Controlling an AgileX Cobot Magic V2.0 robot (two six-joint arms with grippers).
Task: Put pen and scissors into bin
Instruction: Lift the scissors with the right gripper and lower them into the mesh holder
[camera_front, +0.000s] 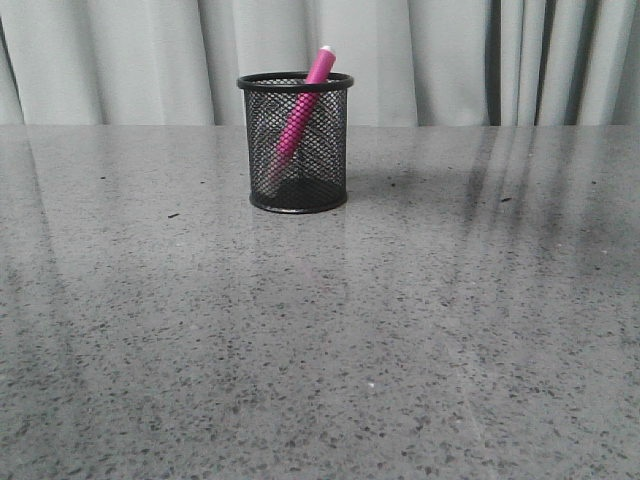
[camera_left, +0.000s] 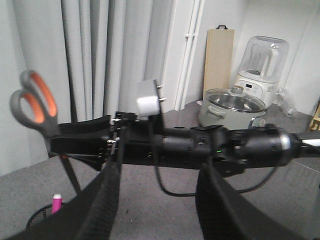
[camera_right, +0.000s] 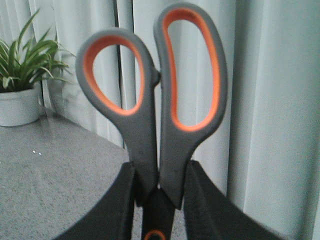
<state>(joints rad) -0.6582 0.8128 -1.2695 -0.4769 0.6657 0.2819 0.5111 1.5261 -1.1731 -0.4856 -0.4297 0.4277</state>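
Note:
The black mesh bin (camera_front: 296, 150) stands at the table's far middle, with the magenta pen (camera_front: 303, 105) leaning inside it, its top above the rim. No gripper and no scissors show in the front view. My right gripper (camera_right: 159, 167) is shut on the scissors (camera_right: 155, 100) just below the grey-and-orange handles, which point up. In the left wrist view the scissors (camera_left: 35, 102) hang blades-down above the bin (camera_left: 42, 215), where the pen (camera_left: 56, 202) shows. My left gripper (camera_left: 160, 185) is open with nothing between its fingers.
The right arm (camera_left: 200, 147) stretches across in front of the left gripper. Grey curtains (camera_front: 450, 60) hang behind the table. A potted plant (camera_right: 20, 95) stands at one table end. A cooking pot (camera_left: 232, 107), a blender (camera_left: 262, 62) and a wooden board (camera_left: 220, 60) stand beyond the other.

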